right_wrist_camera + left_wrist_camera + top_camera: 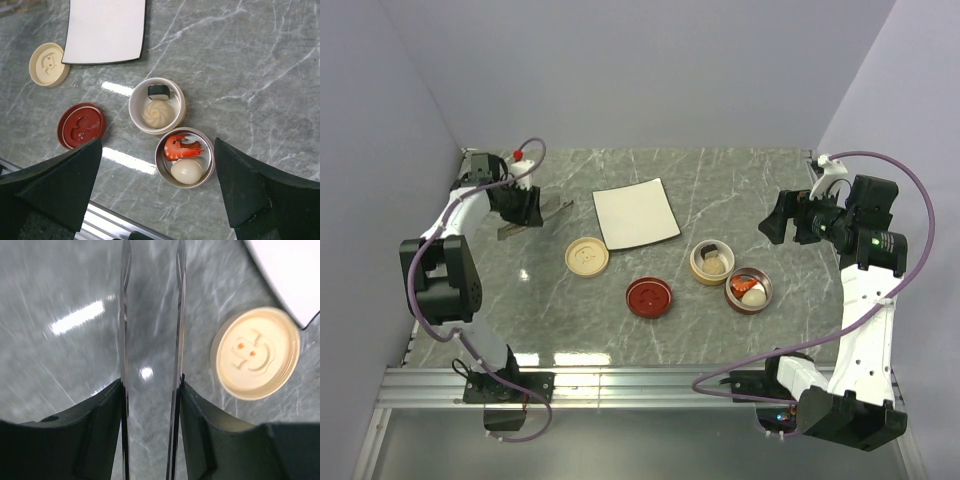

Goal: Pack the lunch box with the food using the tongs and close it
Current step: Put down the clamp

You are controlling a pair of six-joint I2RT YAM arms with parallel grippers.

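My left gripper [151,385] is shut on the tongs [178,315]; their two thin silver arms run forward along the inner faces of my fingers, low over the table at the far left [538,214]. The lunch box stands open as two round tins. The cream tin [134,107] holds a dark-wrapped sushi roll [158,91] and a beige ball [156,113]. The metal tin [210,157] holds a red-orange shrimp [182,148] and a white egg [186,171]. My right gripper [157,165] hangs wide open above the tins, holding nothing.
A cream lid [587,256] and a red lid [649,298] lie flat left of the tins. The white square plate [636,213] sits behind them with nothing on it. Walls close in the table at the back and on both sides.
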